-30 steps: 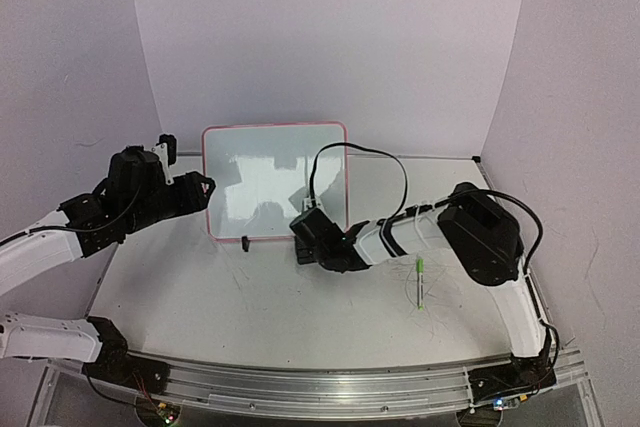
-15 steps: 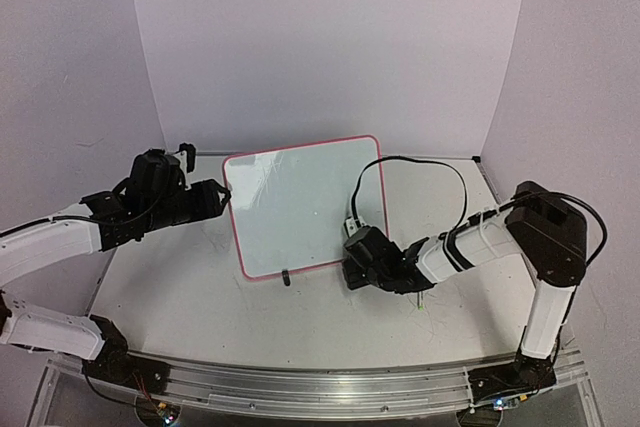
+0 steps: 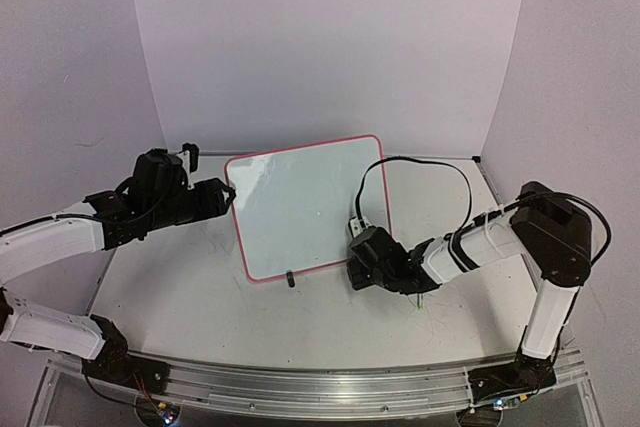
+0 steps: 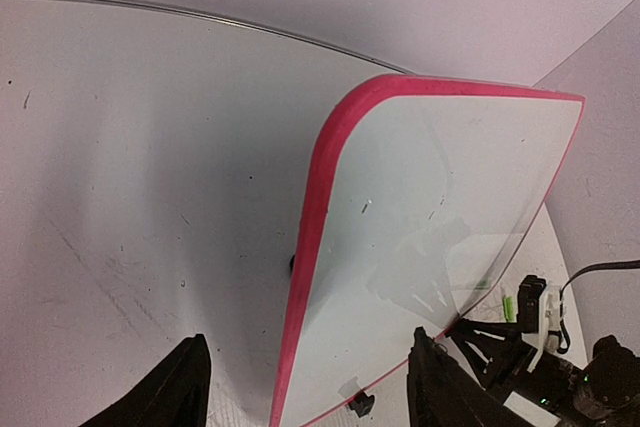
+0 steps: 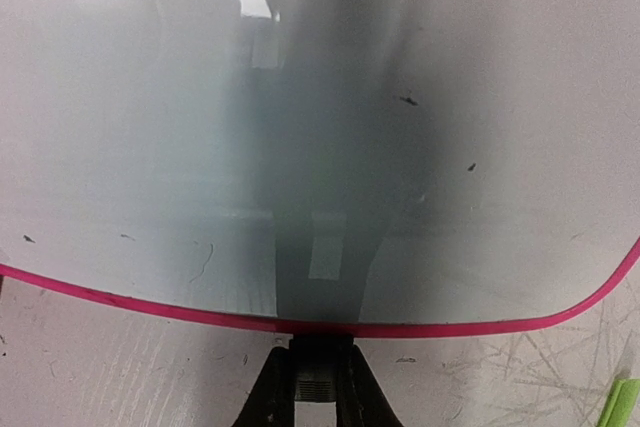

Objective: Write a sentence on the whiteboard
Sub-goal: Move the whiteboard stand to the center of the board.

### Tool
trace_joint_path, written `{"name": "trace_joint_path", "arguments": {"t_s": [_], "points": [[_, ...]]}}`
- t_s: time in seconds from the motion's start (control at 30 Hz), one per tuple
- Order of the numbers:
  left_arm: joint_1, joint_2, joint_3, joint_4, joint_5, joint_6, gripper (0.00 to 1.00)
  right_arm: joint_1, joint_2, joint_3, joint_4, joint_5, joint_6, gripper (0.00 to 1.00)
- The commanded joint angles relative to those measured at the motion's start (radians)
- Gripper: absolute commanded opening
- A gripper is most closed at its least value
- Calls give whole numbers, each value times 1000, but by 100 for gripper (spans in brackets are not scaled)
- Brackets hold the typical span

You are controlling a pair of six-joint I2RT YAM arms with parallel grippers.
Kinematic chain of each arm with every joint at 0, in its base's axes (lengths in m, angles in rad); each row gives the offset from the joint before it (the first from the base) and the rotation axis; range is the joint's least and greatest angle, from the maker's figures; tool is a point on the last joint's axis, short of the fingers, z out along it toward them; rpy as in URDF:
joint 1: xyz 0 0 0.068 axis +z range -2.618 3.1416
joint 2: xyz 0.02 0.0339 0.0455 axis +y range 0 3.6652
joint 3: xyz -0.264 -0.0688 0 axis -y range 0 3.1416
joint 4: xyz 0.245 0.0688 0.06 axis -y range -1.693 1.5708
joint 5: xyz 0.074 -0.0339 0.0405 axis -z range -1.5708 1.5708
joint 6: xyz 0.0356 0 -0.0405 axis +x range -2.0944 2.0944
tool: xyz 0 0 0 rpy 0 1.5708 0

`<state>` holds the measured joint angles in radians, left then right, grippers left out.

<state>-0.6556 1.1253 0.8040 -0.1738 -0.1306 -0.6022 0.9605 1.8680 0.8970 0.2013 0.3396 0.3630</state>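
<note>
Right now the whiteboard (image 3: 305,207) stands on the table (image 3: 190,297) between the two arms, propped on its stand feet (image 3: 291,278) and turned at a slant. Its face is blank apart from a few specks, with no sentence on it yet. The right gripper (image 3: 358,267) is pinched tight at the board's lower right corner, seemingly on the foot under the pink rim (image 5: 150,309), probably to drag the board across the table. The left gripper (image 3: 224,195) has its jaws spread wide astride the left rim with clear gaps on both sides, so it braces nothing. A green marker (image 5: 624,402) lies unheld on the table beside the right arm; writing, I judge, must wait until a gripper picks it up.
</note>
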Motion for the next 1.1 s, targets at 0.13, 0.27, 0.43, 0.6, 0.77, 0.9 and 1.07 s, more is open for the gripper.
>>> {"name": "trace_joint_path", "arguments": {"t_s": [0.13, 0.27, 0.43, 0.6, 0.77, 0.9, 1.07], "points": [[-4, -34, 43, 42, -22, 19, 69, -7, -75, 19, 4, 13, -21, 14], [-4, -26, 52, 41, -10, 20, 69, -8, -63, 19, 4, 9, -17, 7], [-4, -34, 45, 41, -18, 15, 69, -7, -71, -4, 9, 5, -17, 0], [-4, -63, 39, 42, -23, 16, 69, -8, -130, -89, 21, -9, -4, 0], [-4, -91, 30, 43, -50, 25, 70, -7, -196, -176, 33, -16, 23, 0], [-4, -97, 35, 46, -54, 27, 70, -6, -199, -183, 35, -15, 46, 1], [-4, -89, 44, 48, -41, 32, 71, -4, -199, -163, 4, 4, 75, 33]]}}
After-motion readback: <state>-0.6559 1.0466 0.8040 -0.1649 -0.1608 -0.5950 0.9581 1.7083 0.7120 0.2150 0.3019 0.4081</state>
